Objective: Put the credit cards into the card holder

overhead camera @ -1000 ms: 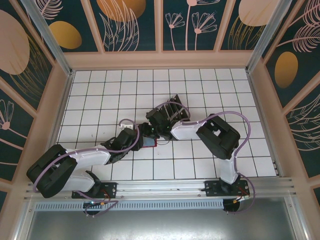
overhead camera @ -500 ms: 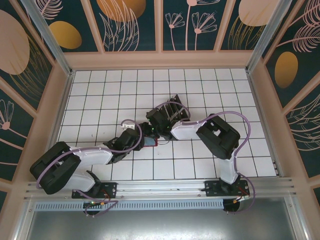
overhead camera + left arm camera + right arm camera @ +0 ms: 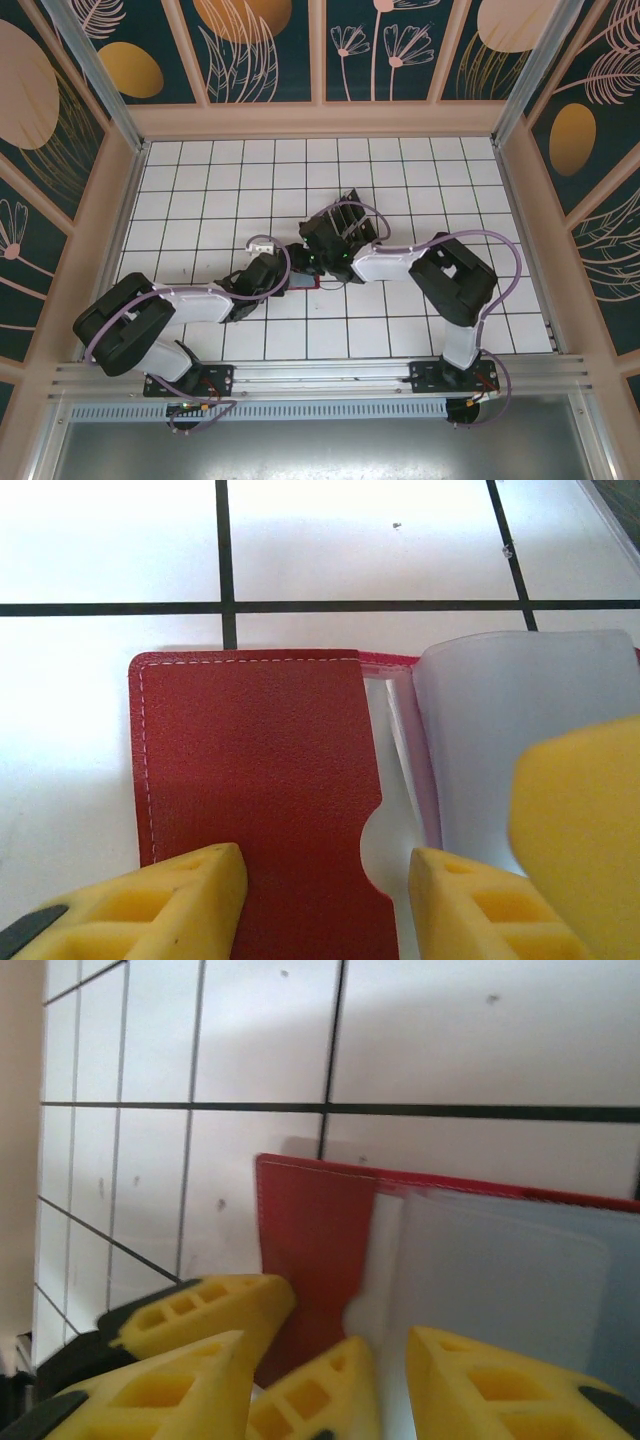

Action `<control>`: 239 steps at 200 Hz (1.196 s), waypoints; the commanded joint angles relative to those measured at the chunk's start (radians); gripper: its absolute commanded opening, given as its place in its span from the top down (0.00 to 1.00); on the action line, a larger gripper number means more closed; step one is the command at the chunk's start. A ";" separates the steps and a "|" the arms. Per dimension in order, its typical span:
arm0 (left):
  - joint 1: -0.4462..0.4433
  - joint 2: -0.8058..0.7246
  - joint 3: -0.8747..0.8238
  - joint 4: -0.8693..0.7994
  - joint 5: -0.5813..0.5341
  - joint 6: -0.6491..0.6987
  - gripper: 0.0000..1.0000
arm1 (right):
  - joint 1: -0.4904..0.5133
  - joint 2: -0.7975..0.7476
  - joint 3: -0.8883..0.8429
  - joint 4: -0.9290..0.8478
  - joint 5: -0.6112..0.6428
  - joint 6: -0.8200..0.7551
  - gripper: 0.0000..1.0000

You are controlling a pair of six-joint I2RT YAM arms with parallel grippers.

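The card holder (image 3: pixel 255 770) lies open and flat on the tiles, its red flap on the left and its pale translucent pockets (image 3: pixel 520 720) on the right; it is also in the top view (image 3: pixel 305 284). My left gripper (image 3: pixel 325 900) is open. Its fingers (image 3: pixel 160 905) are spread across the red flap from the outer edge to the thumb notch. My right gripper (image 3: pixel 330 1345) is open, with one finger (image 3: pixel 500 1380) on the pockets. Black credit cards (image 3: pixel 350 212) stand on edge behind the right wrist.
The cards sit in a slotted rack (image 3: pixel 366 228) just behind the right arm. Both arms cross the middle of the white tiled table (image 3: pixel 200 200). Raised walls border the table on the left, right and far sides.
My left arm has reached further right onto the card holder and its jaws have narrowed. The right arm's elbow has swung slightly to the right, while its gripper has stayed over the holder.
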 commanded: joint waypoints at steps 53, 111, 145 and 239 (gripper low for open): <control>-0.002 0.063 -0.044 -0.106 0.065 -0.035 0.52 | -0.026 -0.100 -0.125 0.008 0.034 -0.020 0.55; -0.002 0.066 -0.047 -0.097 0.067 -0.034 0.52 | -0.025 -0.140 -0.135 -0.014 0.058 -0.014 0.51; -0.002 0.057 -0.049 -0.095 0.068 -0.032 0.52 | -0.025 -0.112 -0.124 -0.013 0.051 -0.015 0.50; -0.001 -0.102 -0.067 -0.104 0.078 -0.006 0.35 | -0.011 0.037 0.001 0.033 -0.037 0.005 0.51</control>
